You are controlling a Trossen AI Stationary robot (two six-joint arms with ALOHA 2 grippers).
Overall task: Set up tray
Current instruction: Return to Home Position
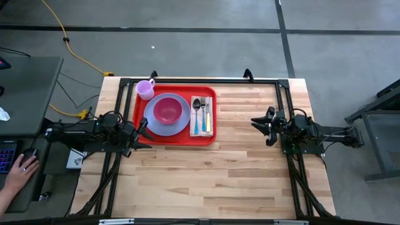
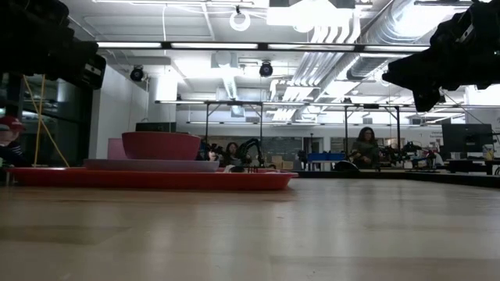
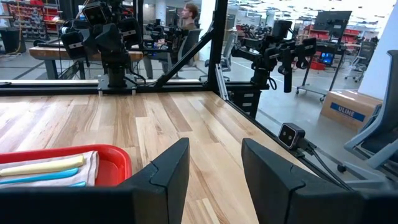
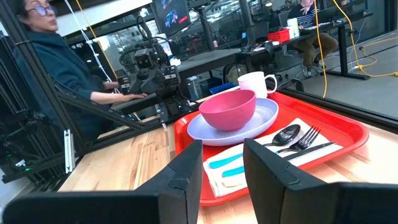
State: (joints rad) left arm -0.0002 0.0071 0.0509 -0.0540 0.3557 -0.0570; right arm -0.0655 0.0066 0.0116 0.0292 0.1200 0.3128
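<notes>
My left claw [image 1: 141, 131] and right claw [image 1: 261, 127] are part open, empty. The left is well above the tray's height, clear of it.

Pink bowl [image 4: 227, 108] on lavender plate [image 4: 266, 118], light purple mug [image 4: 255, 83], cutlery [image 4: 287, 134] on napkin [image 4: 225, 182], all on red tray [image 4: 348, 128]

- Round lavender plastic plate [image 1: 169, 130], with a deep pink bowl [image 1: 167, 110] at its middle.
- Pale handled mug [image 1: 145, 89], just off the plate's far-left edge.
- White cloth napkin [image 1: 210, 125] right of the plate, bearing a blue-handled spoon [image 1: 196, 115], a blue-handled fork [image 1: 202, 115] and a yellow knife [image 1: 207, 117], left to right.
- Light wooden tabletop [image 1: 219, 175].
</notes>
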